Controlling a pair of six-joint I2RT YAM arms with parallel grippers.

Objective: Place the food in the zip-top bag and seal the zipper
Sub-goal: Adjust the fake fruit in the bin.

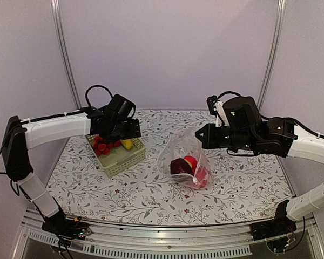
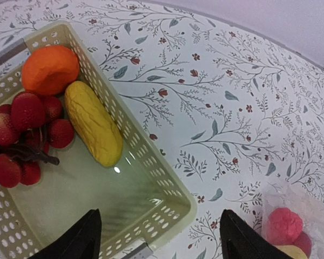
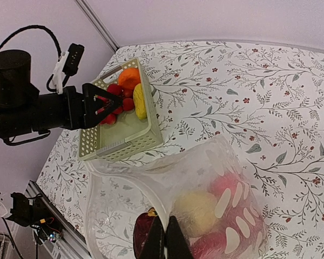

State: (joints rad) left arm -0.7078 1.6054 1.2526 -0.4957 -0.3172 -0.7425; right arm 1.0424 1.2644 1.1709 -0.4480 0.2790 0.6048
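Over basket, left gripper apart, empty; right gripper clamped on bag rim. Risk: thin rim slips, mouth collapses.

The desk has a white top printed with grey leafy sprigs and small red flowers; a pale green perforated basket sits on its left; a clear plastic bag rests right of centre, apart from the basket.

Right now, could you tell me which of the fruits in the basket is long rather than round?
The yellow fruit: it alone is elongated, lying beside the round orange fruit and the cluster of red berries.
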